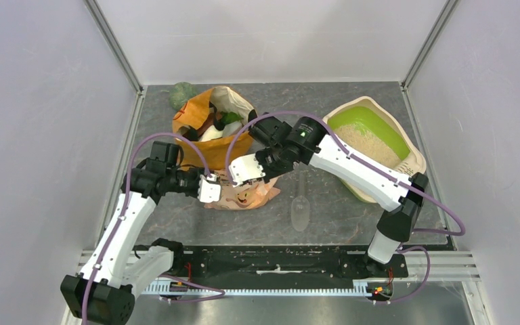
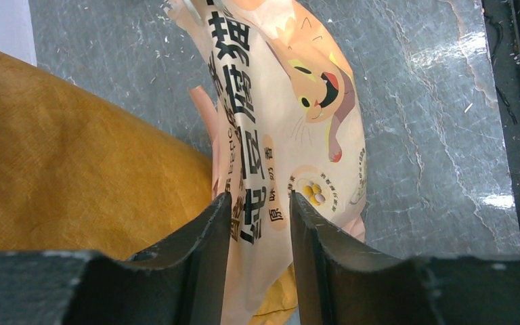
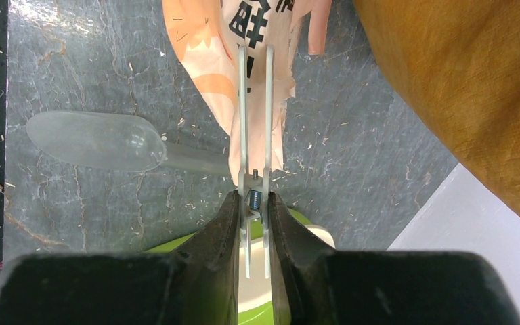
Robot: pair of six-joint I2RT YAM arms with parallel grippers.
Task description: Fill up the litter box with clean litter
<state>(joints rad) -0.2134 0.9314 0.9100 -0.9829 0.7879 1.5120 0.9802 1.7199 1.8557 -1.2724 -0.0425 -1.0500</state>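
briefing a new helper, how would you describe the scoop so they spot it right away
Start at the litter box on the right, then look just left of it and lower in the top view. The scoop lies flat there, right of the cat-printed pouch. It is the only see-through, colourless thing, with a rounded bowl.

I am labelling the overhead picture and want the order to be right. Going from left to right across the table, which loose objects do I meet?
Orange paper bag → clear scoop → litter box. The printed pouch overlaps the bag, so I omit it.
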